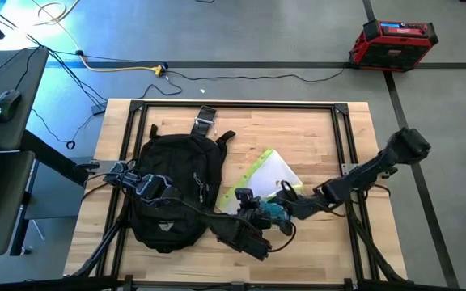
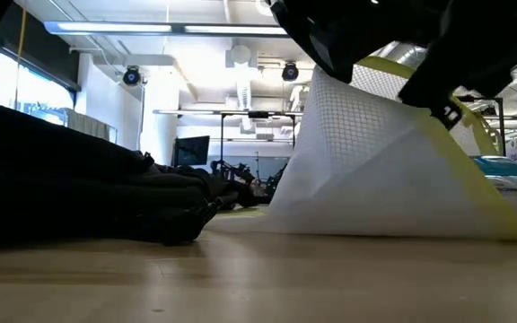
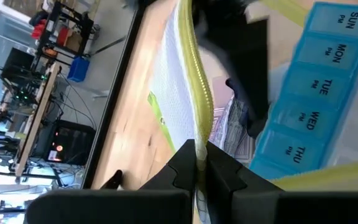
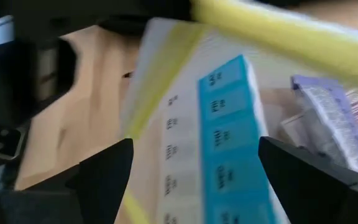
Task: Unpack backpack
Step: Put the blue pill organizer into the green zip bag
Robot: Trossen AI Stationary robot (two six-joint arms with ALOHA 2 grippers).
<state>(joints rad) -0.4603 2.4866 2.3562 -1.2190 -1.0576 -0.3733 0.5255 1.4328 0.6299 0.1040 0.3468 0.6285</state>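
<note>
Wooden table (image 1: 314, 137): backpack (image 1: 172, 186) lying left; your left gripper (image 3: 199, 163) is pinching the pouch (image 1: 269, 174) trim, right gripper (image 4: 191, 168) gaping wide over the pill organizer (image 4: 229, 143).

- The backpack (image 1: 174, 190) lies on the table (image 1: 314, 267), left of centre in the high view.
- The mesh pouch (image 1: 267, 179) lies just right of the backpack, near the frame's middle.
- The left gripper (image 3: 200, 163) is pinched on the pouch's edge, at the pouch's lower left in the high view.
- The right gripper (image 1: 280, 213) sits at the pouch's lower right, fingers spread.
- A pill organiser (image 3: 312, 93) lies in the pouch beside some packets (image 3: 232, 127).
- A toolbox (image 1: 393, 44) stands on the floor, upper right of the frame.
</note>
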